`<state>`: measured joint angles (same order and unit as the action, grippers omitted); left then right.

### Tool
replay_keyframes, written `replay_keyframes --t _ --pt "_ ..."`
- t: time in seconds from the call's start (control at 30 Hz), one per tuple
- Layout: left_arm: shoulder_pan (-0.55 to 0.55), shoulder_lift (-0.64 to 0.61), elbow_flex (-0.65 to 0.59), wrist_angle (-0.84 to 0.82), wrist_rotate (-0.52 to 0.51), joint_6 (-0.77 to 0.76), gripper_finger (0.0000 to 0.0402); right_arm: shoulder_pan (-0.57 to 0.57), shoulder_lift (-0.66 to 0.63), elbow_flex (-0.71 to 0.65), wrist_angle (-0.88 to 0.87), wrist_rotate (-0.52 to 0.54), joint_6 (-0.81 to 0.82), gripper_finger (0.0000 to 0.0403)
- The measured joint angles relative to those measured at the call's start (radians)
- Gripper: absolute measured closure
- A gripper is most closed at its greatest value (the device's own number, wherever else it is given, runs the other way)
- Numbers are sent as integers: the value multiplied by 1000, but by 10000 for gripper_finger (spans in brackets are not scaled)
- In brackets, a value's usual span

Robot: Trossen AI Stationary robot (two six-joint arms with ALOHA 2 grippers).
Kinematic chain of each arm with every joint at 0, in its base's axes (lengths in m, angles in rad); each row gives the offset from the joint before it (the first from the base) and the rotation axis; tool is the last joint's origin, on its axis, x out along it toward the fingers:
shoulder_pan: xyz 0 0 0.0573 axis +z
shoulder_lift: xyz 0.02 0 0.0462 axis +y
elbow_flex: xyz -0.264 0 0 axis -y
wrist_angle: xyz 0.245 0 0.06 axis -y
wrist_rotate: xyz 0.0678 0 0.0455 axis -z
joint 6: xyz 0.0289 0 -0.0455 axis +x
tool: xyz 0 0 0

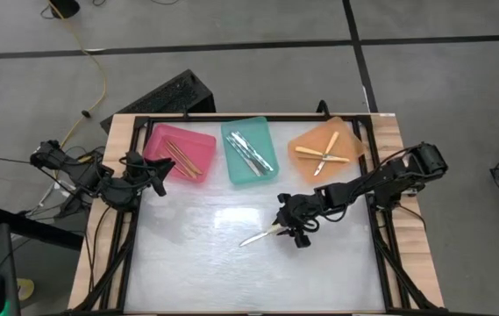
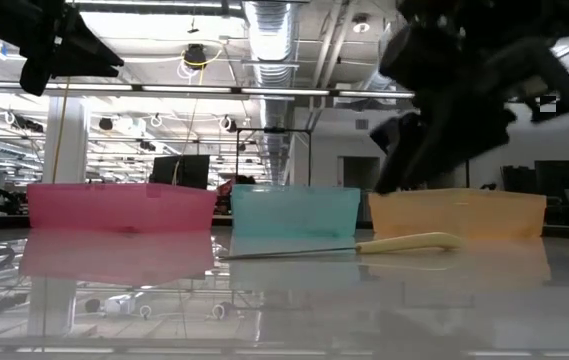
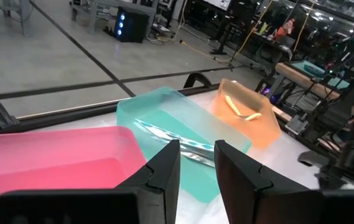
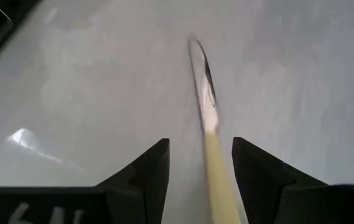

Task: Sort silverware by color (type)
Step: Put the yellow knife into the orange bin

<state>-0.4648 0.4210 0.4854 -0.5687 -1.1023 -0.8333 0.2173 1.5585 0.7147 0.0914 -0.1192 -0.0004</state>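
Surface: a pale, glossy surface [image 1: 188, 254] framed in black rails, seen from above.
Trays: three trays stand in a row along the far edge; a pink tray [image 1: 179, 151] on the left, a teal tray [image 1: 249, 151] in the middle, an orange tray [image 1: 325, 147] on the right.
Sorted silverware: orange-tan handled pieces [image 1: 181, 156] lie in the pink tray, silvery and teal pieces [image 1: 249, 153] in the teal tray, pale yellow handled pieces [image 1: 323, 158] in the orange tray.
Loose utensil: one pale yellow handled utensil [image 1: 262, 234] lies flat on the open surface, in front of the teal and orange trays, its metal end pointing toward the left side.
Right end effector [image 1: 295, 232]: low over the handle end of the loose utensil; in the right wrist view its two fingers stand apart with the yellow handle [image 4: 219, 177] between them, not pressed on it.
Left end effector [image 1: 160, 174]: waits at the near left corner of the pink tray, fingers parted by a narrow gap, holding nothing.
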Motion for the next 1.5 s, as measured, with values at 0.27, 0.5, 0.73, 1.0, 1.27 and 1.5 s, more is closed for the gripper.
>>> replay_keyframes --t 0.27,0.5,0.73,1.0,1.27,1.5 --pt "0 0 0 -7 -6 1 318 -36 1 -85 22 29 88 222" --pt "0 0 0 -10 -12 -5 318 -41 1 -100 35 41 83 221" --pt "0 0 0 -13 -14 -18 318 -14 113 -88 139 53 71 221" --pt "1 3 0 -19 -38 -27 318 -25 162 -68 135 87 121 245" --pt "1 4 0 -20 -38 -27 318 -26 162 -68 96 118 124 300" --pt "1 4 0 -20 -36 -27 318 -15 162 -68 83 127 133 329"
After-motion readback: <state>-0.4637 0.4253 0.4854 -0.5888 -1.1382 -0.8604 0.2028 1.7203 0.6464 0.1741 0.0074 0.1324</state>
